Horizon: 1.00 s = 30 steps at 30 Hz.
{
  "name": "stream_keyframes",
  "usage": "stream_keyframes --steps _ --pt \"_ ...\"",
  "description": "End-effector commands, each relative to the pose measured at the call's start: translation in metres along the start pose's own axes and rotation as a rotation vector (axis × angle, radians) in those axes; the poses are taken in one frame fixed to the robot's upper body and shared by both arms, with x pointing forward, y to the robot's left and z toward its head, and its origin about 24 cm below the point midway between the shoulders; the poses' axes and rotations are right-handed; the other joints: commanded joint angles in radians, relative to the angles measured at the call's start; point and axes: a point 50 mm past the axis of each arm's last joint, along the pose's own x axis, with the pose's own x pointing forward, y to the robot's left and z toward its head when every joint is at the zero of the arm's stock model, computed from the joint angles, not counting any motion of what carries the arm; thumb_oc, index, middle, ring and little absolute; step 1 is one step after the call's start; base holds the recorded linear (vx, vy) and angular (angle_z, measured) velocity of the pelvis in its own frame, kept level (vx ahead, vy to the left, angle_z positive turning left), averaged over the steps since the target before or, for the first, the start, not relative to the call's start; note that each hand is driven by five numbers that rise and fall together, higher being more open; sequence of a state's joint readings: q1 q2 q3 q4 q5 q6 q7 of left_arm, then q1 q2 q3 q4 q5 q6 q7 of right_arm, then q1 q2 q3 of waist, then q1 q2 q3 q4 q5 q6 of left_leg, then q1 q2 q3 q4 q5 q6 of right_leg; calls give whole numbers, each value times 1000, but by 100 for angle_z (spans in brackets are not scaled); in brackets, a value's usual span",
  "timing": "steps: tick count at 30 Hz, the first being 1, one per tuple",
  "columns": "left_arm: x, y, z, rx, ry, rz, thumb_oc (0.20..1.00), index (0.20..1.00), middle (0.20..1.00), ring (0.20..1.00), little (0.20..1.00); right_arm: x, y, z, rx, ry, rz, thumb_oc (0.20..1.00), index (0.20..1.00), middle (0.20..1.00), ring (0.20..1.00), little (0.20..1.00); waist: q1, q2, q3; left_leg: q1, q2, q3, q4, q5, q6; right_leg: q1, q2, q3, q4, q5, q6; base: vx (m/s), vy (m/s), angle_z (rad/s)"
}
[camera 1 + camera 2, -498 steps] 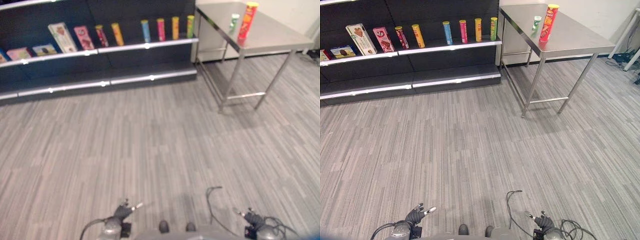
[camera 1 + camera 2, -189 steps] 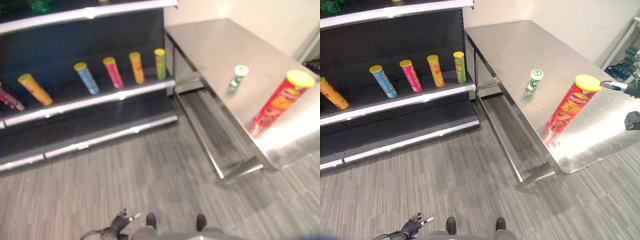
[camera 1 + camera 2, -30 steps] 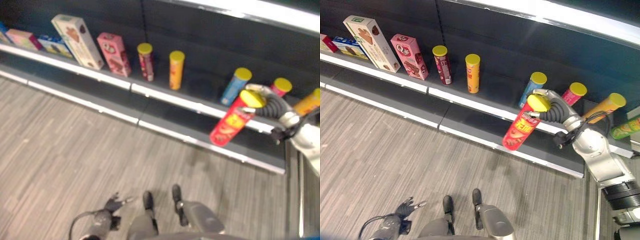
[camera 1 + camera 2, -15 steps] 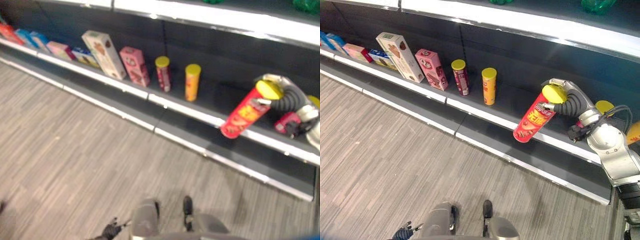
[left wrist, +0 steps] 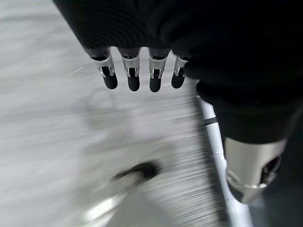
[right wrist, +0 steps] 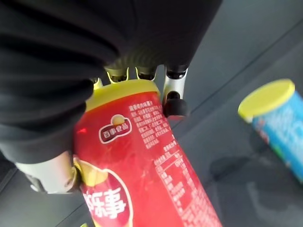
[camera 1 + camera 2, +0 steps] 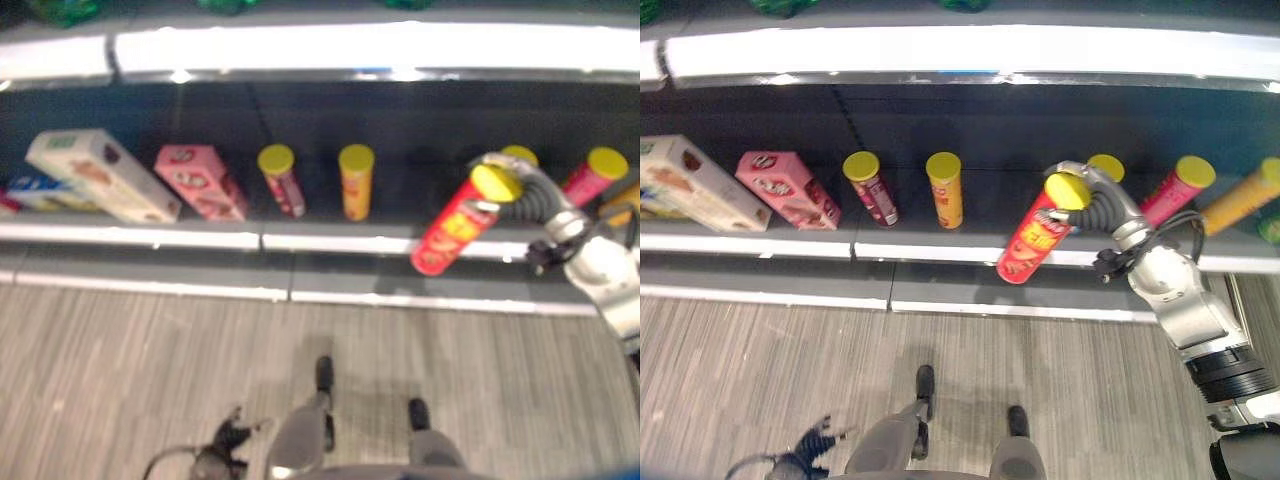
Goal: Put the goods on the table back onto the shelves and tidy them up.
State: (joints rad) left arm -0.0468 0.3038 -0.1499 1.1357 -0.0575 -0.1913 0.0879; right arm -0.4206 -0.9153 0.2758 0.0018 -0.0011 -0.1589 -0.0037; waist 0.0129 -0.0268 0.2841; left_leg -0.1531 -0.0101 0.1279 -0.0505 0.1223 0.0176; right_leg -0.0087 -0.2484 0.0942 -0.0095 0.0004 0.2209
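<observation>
Right robot hand (image 7: pixel 1092 205) is clenched round the top end of a red chip can (image 7: pixel 1035 240), its silver dark-tipped fingers (image 6: pixel 173 101) curled over the rim of the yellow plastic lid while the thumb presses the can's side. The can is a tall smooth cylinder, glossy red with yellow and white print, held tilted with its lid toward the hand and its base hanging down in front of the shelf edge (image 7: pixel 940 252), in the air and not resting on the board.

Left robot hand (image 7: pixel 228 440) hangs beside the robot's leg, its fingers (image 5: pixel 133 80) straight and relaxed, holding nothing.

Along the dark matt shelf stand other goods. A maroon can (image 7: pixel 870 187) and an orange can (image 7: pixel 946 190), both slim tubes with yellow lids, stand side by side to the left of the held can. A blue can (image 6: pixel 279 123) with a yellow lid sits just behind the hand; in the right eye view little more than its lid shows. Further right lean a pink can (image 7: pixel 1176 188) and an amber can (image 7: pixel 1240 200). On the left a pink carton (image 7: pixel 788 188) and a larger cream carton (image 7: pixel 695 185), both flat-sided cardboard boxes, lean backward. The shelf front is a pale shiny metal strip, and a bright white strip (image 7: pixel 970 48) runs along the shelf above. The floor is grey with a fine streaked pattern.
</observation>
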Motion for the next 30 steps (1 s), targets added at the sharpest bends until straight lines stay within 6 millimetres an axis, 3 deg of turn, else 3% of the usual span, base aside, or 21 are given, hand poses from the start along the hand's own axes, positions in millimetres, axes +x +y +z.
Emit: stream_keyframes --steps 1,4,17,23,24,25,26,30 --pt "-11 16 -34 17 115 64 1000 1000 1000 1000 1000 26 -29 45 -3 -226 -112 200 200 200 200 200 77 -80 -60 -20 142 -31 181 -209 -137 -44 44 -120 -10 0 29 69 -19 -104" --pt "-12 11 -37 14 121 51 1000 1000 1000 1000 1000 29 -32 48 9 -235 -109 200 200 200 200 200 66 -84 -57 -21 128 -46 177 -216 -131 -53 69 -113 -26 4 24 80 21 -37" --pt "-21 2 -56 -1 176 51 1000 1000 1000 1000 1000 38 -48 70 -37 -324 -168 200 200 200 200 200 80 -74 -49 -41 129 -67 167 -214 -143 -47 47 -174 -35 7 24 44 -24 19" --pt "-23 4 -59 -7 186 63 1000 1000 1000 1000 1000 45 -54 51 -168 -222 -307 200 200 200 200 200 106 -49 -21 -87 116 -93 182 -214 -137 -75 30 -192 -11 1 25 -11 -5 10" --pt "2 110 27 -19 -2 270 1000 1000 1000 1000 1000 52 -36 53 -214 -243 -222 200 200 200 200 200 91 -20 -21 -89 115 -85 185 -212 -139 -83 25 -182 -9 2 30 -56 160 18" --pt "1 97 24 54 -33 196 1000 1000 1000 1000 1000 66 -49 42 -244 -156 -288 200 200 200 200 200 90 5 -4 -115 111 -77 195 -210 -134 -120 19 -170 12 4 32 -68 180 21" --pt "-1 86 20 39 -57 173 1000 1000 1000 1000 1000 69 -56 39 -294 -128 -305 200 200 200 200 200 95 13 3 -125 108 -79 198 -207 -135 -134 19 -169 19 6 31 -91 128 1" --pt "0 80 25 -34 -92 182 1000 1000 1000 1000 1000 74 -80 29 -410 -43 -419 200 200 200 200 200 105 38 32 -162 101 -92 199 -193 -139 -172 13 -175 46 1 27 -31 13 0"
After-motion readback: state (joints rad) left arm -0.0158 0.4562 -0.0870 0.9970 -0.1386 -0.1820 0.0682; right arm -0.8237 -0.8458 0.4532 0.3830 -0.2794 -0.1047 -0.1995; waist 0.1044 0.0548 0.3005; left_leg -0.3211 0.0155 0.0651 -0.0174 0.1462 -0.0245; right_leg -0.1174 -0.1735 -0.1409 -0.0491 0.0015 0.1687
